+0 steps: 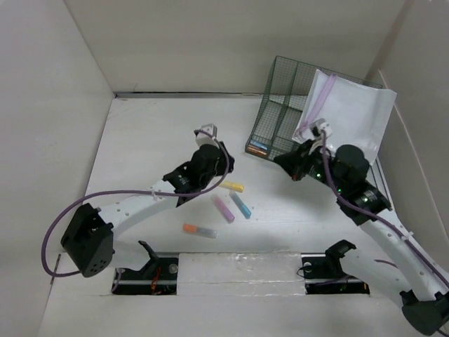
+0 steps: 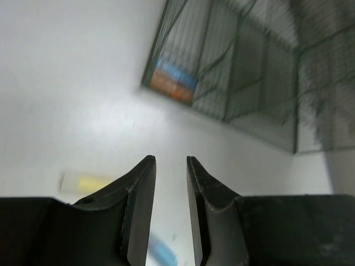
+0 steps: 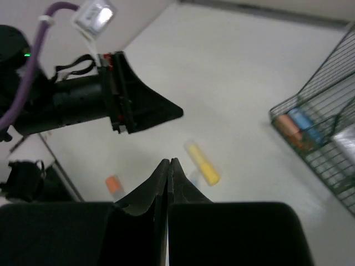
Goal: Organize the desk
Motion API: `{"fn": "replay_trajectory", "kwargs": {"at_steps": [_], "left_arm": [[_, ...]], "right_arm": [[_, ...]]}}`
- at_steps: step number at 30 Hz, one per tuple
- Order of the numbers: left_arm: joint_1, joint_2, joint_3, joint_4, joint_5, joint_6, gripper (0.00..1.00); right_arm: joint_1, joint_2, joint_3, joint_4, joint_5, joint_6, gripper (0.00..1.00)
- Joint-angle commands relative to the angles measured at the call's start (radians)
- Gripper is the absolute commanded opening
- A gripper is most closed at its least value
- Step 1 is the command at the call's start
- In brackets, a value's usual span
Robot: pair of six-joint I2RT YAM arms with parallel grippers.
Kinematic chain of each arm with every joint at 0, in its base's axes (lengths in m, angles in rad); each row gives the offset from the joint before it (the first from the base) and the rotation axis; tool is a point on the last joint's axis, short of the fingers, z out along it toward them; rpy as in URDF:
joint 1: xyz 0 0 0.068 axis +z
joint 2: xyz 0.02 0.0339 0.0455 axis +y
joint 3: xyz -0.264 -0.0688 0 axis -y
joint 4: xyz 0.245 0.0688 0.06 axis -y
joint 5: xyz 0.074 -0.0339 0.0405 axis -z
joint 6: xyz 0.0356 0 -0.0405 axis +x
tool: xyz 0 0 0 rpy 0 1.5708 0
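The desk (image 1: pixel 151 140) is a white tabletop walled by white panels. On it lie a yellow marker (image 1: pixel 233 187), a purple marker (image 1: pixel 224 208), a blue marker (image 1: pixel 240 206) and an orange marker (image 1: pixel 199 229). My left gripper (image 1: pixel 227 164) hovers well above the yellow marker, open and empty (image 2: pixel 169 159); the yellow marker (image 2: pixel 83 182) lies to its left and the blue one (image 2: pixel 161 252) shows between the fingers. My right gripper (image 1: pixel 292 170) is shut and empty (image 3: pixel 169 162), above the desk right of the markers; the yellow marker (image 3: pixel 202 164) and the orange marker (image 3: pixel 113 183) lie beyond it.
A green wire-mesh organizer (image 1: pixel 280 105) stands at the back right, with an orange and a blue marker (image 1: pixel 257 148) in its front compartment and a white zip bag (image 1: pixel 351 112) leaning on its right side. The organizer also shows in the wrist views (image 2: pixel 233 72) (image 3: pixel 327 111).
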Motion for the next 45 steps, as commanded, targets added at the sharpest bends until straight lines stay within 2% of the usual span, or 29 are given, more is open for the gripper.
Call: {"fn": "replay_trajectory", "kwargs": {"at_steps": [1, 5, 7, 9, 11, 13, 19, 31, 40, 42, 45], "left_arm": [[-0.015, -0.025, -0.132, -0.092, 0.12, -0.14, 0.27], [-0.024, -0.007, -0.233, -0.089, 0.074, -0.209, 0.31], [-0.024, 0.027, -0.247, -0.085, 0.04, -0.24, 0.36], [-0.014, 0.056, -0.25, -0.085, 0.017, -0.266, 0.36], [-0.003, 0.093, -0.256, -0.062, -0.024, -0.315, 0.44], [0.006, 0.127, -0.253, -0.048, -0.055, -0.347, 0.48], [0.015, 0.241, -0.187, -0.043, -0.093, -0.358, 0.48], [0.034, 0.369, -0.086, -0.028, -0.169, -0.321, 0.45], [0.034, 0.437, 0.017, -0.023, -0.222, -0.266, 0.38], [0.034, 0.446, 0.026, -0.019, -0.221, -0.257, 0.36], [0.034, 0.467, 0.032, -0.013, -0.215, -0.246, 0.3]], "right_arm": [[0.166, 0.03, -0.065, 0.026, 0.102, -0.044, 0.0], [0.316, 0.062, -0.1, 0.065, 0.323, -0.05, 0.0], [0.344, 0.07, -0.099, 0.072, 0.338, -0.05, 0.0], [0.356, 0.078, -0.112, 0.091, 0.326, -0.043, 0.01], [0.366, 0.09, -0.122, 0.117, 0.302, -0.04, 0.01], [0.366, 0.104, -0.129, 0.118, 0.296, -0.038, 0.01], [0.376, 0.119, -0.143, 0.129, 0.292, -0.026, 0.02], [0.395, 0.15, -0.151, 0.166, 0.271, -0.014, 0.02], [0.395, 0.072, -0.138, 0.137, 0.338, -0.014, 0.02], [0.395, 0.033, -0.125, 0.126, 0.38, -0.012, 0.06], [0.386, -0.014, -0.097, 0.114, 0.415, -0.014, 0.21]]}}
